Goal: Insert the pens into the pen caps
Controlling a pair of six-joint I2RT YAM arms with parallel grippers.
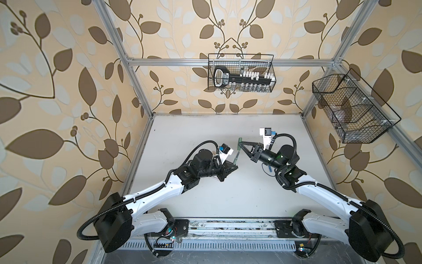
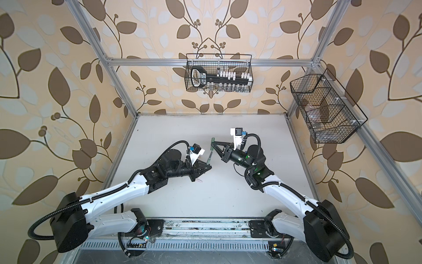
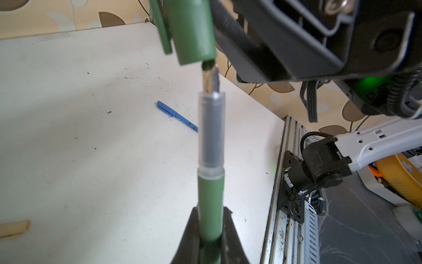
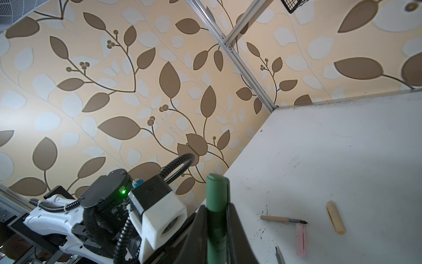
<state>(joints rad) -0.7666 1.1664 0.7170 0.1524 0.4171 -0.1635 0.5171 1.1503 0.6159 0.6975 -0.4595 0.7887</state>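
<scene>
My left gripper [image 1: 235,166] [image 3: 210,228] is shut on the dark green pen [image 1: 236,157] [image 3: 210,201], held above the white table [image 1: 205,194] with its dark tip [image 3: 216,77] pointing up. My right gripper [image 1: 241,143] [image 4: 217,219] is shut on the dark green cap [image 1: 240,140] [image 4: 216,194] [image 3: 191,29]. The tip stands right at the cap's open mouth, slightly off to one side. On the table lie a blue pen [image 3: 177,115], a tan pen [image 4: 283,220], a tan cap [image 4: 335,217] and a pink cap [image 4: 301,240].
A wire basket [image 1: 241,73] with a black tool hangs on the back wall, and a second wire basket [image 1: 351,109] on the right wall. A metal rail [image 1: 228,228] runs along the table's front edge. The blue pen [image 1: 270,169] lies under the right arm.
</scene>
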